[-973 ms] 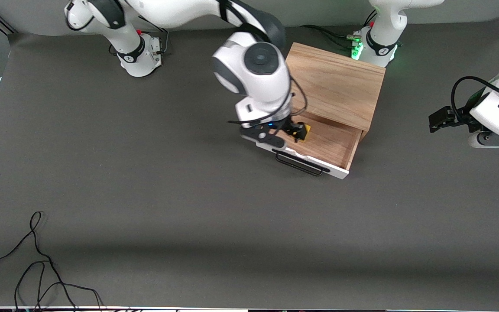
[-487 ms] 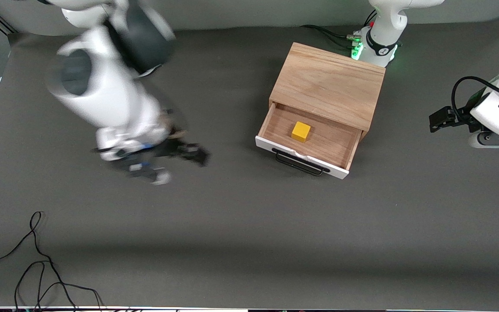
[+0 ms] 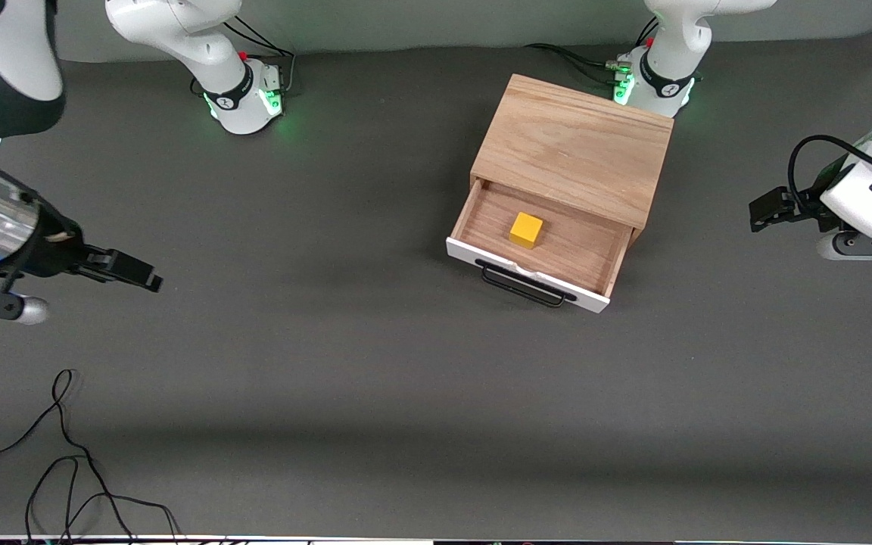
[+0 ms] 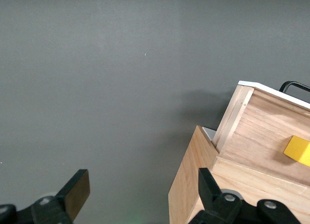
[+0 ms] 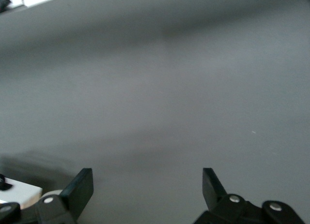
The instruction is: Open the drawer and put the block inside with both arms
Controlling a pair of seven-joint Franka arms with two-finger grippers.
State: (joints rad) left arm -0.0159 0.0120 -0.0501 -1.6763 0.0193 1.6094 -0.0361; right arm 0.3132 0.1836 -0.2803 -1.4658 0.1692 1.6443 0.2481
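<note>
The yellow block (image 3: 526, 229) sits flat on the wooden floor of the open drawer (image 3: 534, 253), near its middle and apart from every wall; the left wrist view shows 1 corner of it inside the drawer too. The drawer is pulled well out of the light wooden box (image 3: 576, 147), with its white front panel and black wire handle (image 3: 523, 284) facing the front camera. Judged from this, both parts of the task look done. The right gripper (image 3: 122, 269) hangs over bare table at the right arm's end, well apart from the box, its 2 fingers spread wide and holding nothing. The left gripper (image 3: 769, 212) waits over the table at the left arm's end, beside the box, also spread wide and empty. Little risk remains: the drawer juts toward the front camera, so an arm sweeping low past the box could clip the handle, shove the box or jolt the block. A loose black cable (image 3: 57, 454) lies near the front edge, clear of both arms.
</note>
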